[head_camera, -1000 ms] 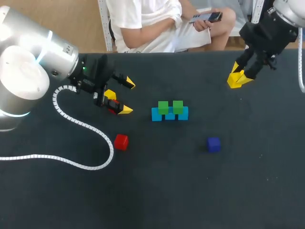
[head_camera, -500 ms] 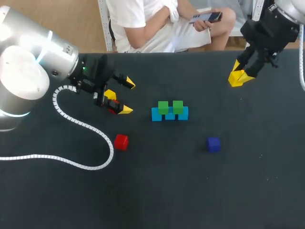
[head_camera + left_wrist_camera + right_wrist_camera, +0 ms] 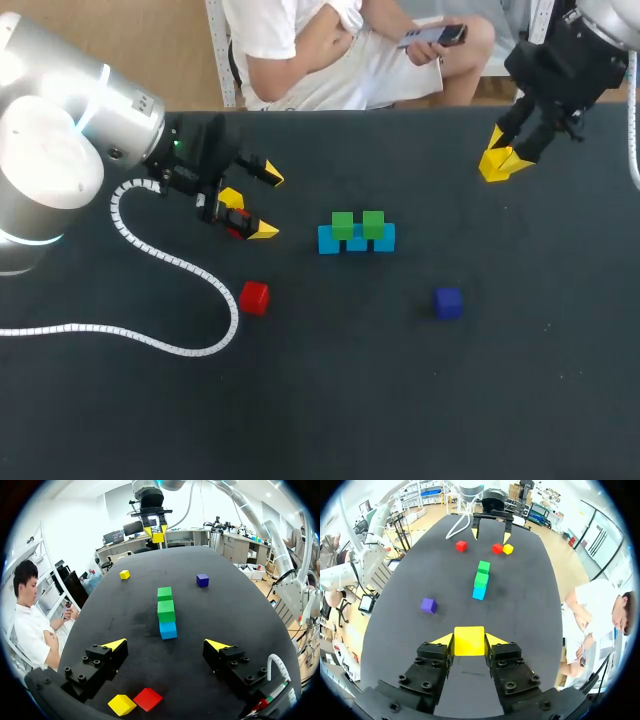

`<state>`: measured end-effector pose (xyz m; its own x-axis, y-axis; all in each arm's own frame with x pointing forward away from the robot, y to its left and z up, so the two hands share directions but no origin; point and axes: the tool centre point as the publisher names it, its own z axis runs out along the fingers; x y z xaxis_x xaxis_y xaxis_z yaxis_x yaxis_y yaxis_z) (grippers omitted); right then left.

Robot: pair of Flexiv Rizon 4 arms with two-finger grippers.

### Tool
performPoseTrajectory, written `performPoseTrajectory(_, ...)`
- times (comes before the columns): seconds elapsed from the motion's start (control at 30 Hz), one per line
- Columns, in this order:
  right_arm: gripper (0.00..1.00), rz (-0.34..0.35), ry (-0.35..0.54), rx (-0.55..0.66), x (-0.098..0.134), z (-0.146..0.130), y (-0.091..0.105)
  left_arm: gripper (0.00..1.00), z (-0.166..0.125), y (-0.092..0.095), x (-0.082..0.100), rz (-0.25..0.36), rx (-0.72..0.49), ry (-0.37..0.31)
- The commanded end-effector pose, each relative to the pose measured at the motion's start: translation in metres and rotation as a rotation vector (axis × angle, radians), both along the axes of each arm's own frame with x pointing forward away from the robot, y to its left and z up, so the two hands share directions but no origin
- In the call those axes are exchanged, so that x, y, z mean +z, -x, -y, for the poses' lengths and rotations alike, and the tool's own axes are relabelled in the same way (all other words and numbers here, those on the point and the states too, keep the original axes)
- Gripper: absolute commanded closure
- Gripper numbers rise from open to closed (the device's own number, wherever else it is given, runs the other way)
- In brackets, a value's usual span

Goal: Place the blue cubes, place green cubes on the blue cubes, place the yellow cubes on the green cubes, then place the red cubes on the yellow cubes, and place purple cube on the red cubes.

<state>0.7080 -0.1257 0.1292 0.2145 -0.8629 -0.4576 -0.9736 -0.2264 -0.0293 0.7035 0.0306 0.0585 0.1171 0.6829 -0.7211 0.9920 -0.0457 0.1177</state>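
Observation:
A row of blue cubes [image 3: 357,243] sits mid-table with two green cubes [image 3: 358,223] on top. My left gripper [image 3: 266,205] hovers open to their left, over a yellow cube [image 3: 231,198] and a red cube [image 3: 237,224]; in the left wrist view both cubes [image 3: 122,704] [image 3: 147,699] lie under and behind its fingers. A second red cube [image 3: 254,297] lies nearer the front. The purple cube [image 3: 448,302] rests right of centre. At the far right, raised, my right gripper [image 3: 469,638] is shut on a yellow cube [image 3: 469,644]. Another yellow cube [image 3: 124,574] lies on the table near it.
The white cable [image 3: 180,265] of my left arm trails across the table's left side, close to the second red cube. The black table [image 3: 400,400] has open room along the front and between the stack and the right gripper [image 3: 500,160].
My right gripper, with the yellow cube in it, has barely moved. The left arm and the cubes on the table have not moved.

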Motion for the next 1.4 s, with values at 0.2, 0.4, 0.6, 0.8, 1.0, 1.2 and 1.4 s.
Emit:
performPoseTrajectory(0.2,1.0,0.065,-0.024,0.139,0.014,-0.038,0.005,0.0,0.0,-0.002,0.0,-0.003,-0.002,-0.004)
performPoseTrajectory(0.4,1.0,0.049,-0.06,0.157,0.009,-0.079,0.005,0.0,0.0,-0.002,0.0,-0.003,-0.002,-0.004)
performPoseTrajectory(0.6,1.0,0.042,-0.056,0.085,0.003,-0.102,0.007,0.0,0.0,-0.002,0.0,-0.003,-0.002,-0.004)
performPoseTrajectory(0.8,1.0,0.019,-0.063,0.071,-0.002,-0.126,0.014,0.0,0.0,-0.002,0.0,-0.003,-0.002,-0.004)
performPoseTrajectory(1.0,1.0,0.007,-0.071,0.139,-0.003,-0.15,0.017,0.0,0.0,-0.002,0.0,-0.003,-0.002,-0.004)
performPoseTrajectory(1.2,1.0,0.005,-0.065,0.172,-0.003,-0.165,0.016,0.0,0.0,-0.002,0.0,-0.003,-0.002,-0.004)
performPoseTrajectory(1.4,1.0,-0.032,-0.027,0.155,-0.01,-0.167,0.022,0.0,0.0,-0.002,0.0,-0.003,-0.002,-0.004)
